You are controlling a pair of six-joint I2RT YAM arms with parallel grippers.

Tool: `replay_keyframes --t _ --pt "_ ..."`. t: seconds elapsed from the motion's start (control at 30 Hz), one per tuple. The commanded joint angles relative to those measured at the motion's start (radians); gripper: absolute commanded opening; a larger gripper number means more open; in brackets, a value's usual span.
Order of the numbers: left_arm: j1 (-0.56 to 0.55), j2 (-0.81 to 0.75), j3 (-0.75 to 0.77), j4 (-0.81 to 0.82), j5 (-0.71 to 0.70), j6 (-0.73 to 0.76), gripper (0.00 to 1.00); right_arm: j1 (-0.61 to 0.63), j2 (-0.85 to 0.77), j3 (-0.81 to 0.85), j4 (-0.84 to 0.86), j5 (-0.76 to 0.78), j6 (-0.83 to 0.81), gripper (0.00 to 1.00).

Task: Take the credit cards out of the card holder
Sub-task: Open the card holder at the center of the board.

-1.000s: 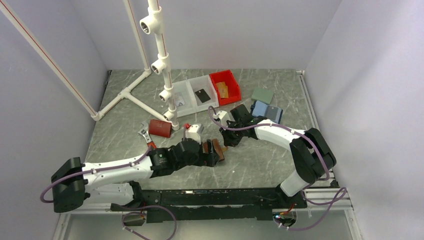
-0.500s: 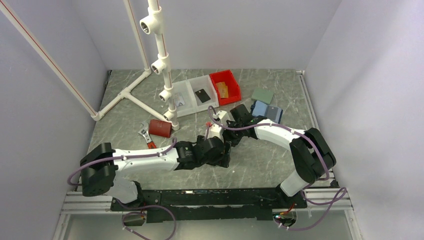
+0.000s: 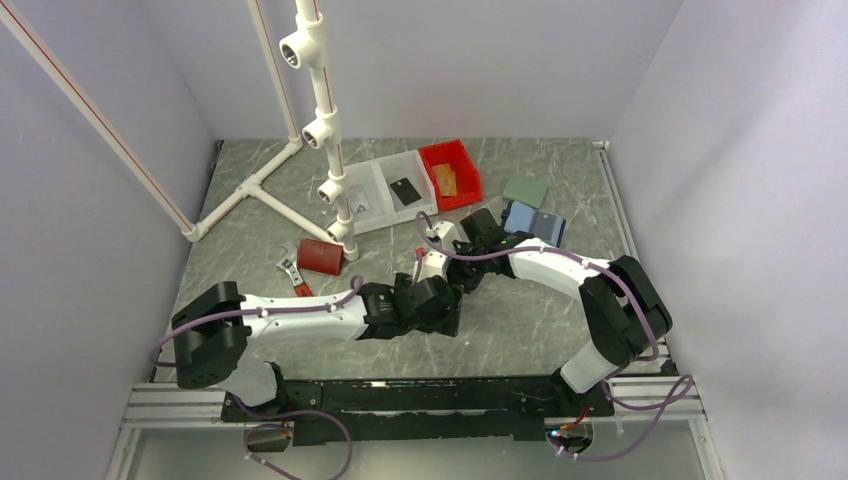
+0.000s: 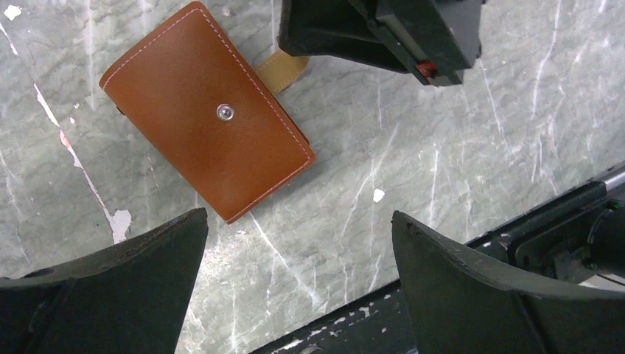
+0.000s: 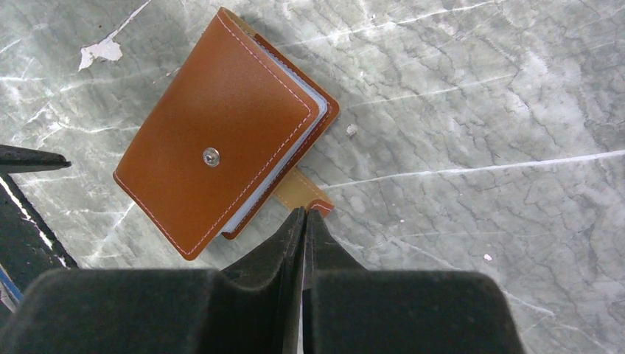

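Note:
The card holder (image 4: pixel 206 110) is a brown leather wallet with a snap stud. It lies closed and flat on the marble table. Pale card edges (image 5: pixel 276 173) show along its open side. My right gripper (image 5: pixel 305 212) is shut, its tips down on the holder's tan strap (image 5: pixel 304 193); I cannot tell whether the strap is pinched. My left gripper (image 4: pixel 298 215) hangs wide open just above the table, with nothing between its fingers and the holder just beyond its left finger (image 4: pixel 147 258). In the top view the left gripper (image 3: pixel 440 305) hides the holder. A black credit card (image 3: pixel 404 190) lies in a clear bin.
Clear bins (image 3: pixel 372 180) and a red bin (image 3: pixel 450 172) stand at the back. A blue case (image 3: pixel 533 220) and a green pad (image 3: pixel 524 190) lie right of them. A dark red object (image 3: pixel 320 256), a wrench (image 3: pixel 288 270) and a white pipe frame (image 3: pixel 320 120) are at left. The black rail (image 4: pixel 516 243) runs close by.
My left arm has moved a little right and down, and its open gripper now hovers by the card holder. The right gripper has stayed put, shut on the strap's end.

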Motion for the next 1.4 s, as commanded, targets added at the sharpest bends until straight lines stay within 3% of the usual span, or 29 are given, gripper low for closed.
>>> replay_keyframes --t 0.0,0.43,0.63,1.37 --pt "-0.006 0.041 0.064 -0.003 -0.064 -0.033 0.99 -0.005 0.002 0.033 -0.004 -0.029 0.014 0.04" --pt "-0.006 0.241 0.245 -0.285 -0.238 -0.211 0.99 -0.007 -0.001 0.033 -0.004 -0.034 0.015 0.04" --pt "-0.006 0.305 0.3 -0.388 -0.3 -0.292 0.94 -0.008 0.0 0.034 -0.006 -0.036 0.015 0.04" --pt "-0.006 0.403 0.368 -0.374 -0.29 -0.265 0.9 -0.008 0.003 0.035 -0.006 -0.039 0.015 0.04"
